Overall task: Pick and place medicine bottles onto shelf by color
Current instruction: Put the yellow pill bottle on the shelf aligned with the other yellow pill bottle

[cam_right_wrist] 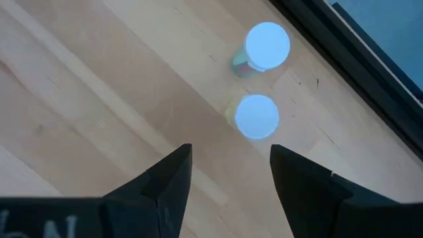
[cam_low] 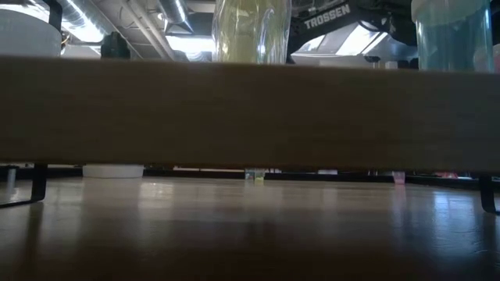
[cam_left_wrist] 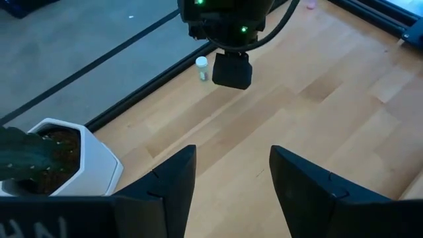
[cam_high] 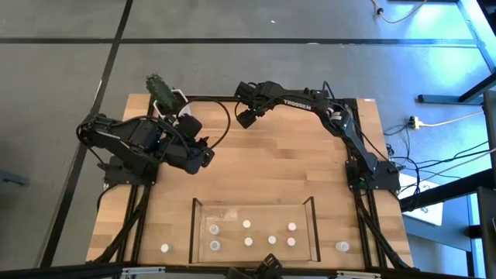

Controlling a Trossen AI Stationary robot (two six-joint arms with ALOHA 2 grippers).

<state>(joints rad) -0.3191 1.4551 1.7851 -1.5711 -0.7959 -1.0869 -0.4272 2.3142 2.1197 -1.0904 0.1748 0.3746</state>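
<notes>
The right pincer (cam_right_wrist: 230,173) hung over the far edge of the counter (cam_high: 263,167), fingers apart and empty. Just ahead of its fingertips stood two medicine bottles (cam_right_wrist: 256,116), one close (cam_right_wrist: 267,46) beyond the other, near the counter's dark rim. The left pincer (cam_left_wrist: 230,173), also spread and holding nothing, hovered beside the cactus pot (cam_left_wrist: 73,158). Well away from both, at the near edge, the shelf (cam_high: 198,229) held several bottles (cam_high: 248,241).

the word "trossen" stands in pale capitals on the right arm (cam_high: 298,103), along its dark forearm link in the high view, and again on the arm's dark housing in the low view. nothing else reads.
</notes>
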